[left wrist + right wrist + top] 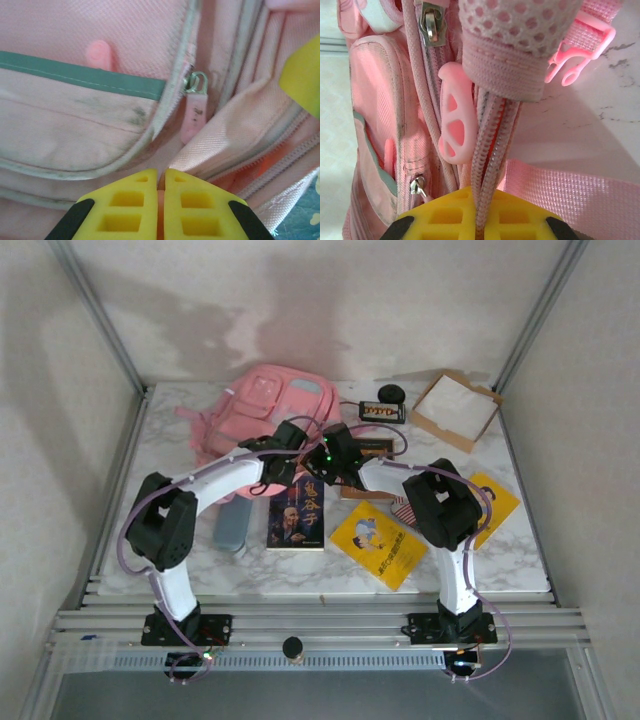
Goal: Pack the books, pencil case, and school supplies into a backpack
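The left end effector (160, 176) is being held closed, its yellow fingers (127, 205) being pressed together on a fold of pink fabric of the backpack (75, 130). This is just below a pink zipper pull (193, 115) that is hanging from a metal slider. The right end effector (479, 194) is also being held closed. A strip of the backpack's zipper tape (487, 145) is being pinched between its fingers, with a pink plastic puller (454, 125) lying just beside that tape.

In the overhead view both arms are being stretched toward the near side of the backpack, which is lying at the far left-centre of the marble tabletop (515, 558). The dark blue book (297, 512) is being left flat on the tabletop, nearer the arm bases than the end effectors. The grey-blue pencil case (232, 525) is lying just to its left, beside the left arm. One yellow book (380, 543) is lying to the right of the dark blue book. A second yellow book (497, 502) is being partly covered by the right arm. The flag-striped pack (403, 510) is being partly hidden between the first yellow book and that arm. The brown book (375, 448) is being largely covered near the right end effector. At the far right, a cardboard tray (455, 408), a black rectangular item (382, 412) and a black round object (391, 393) are lying apart from the rest.
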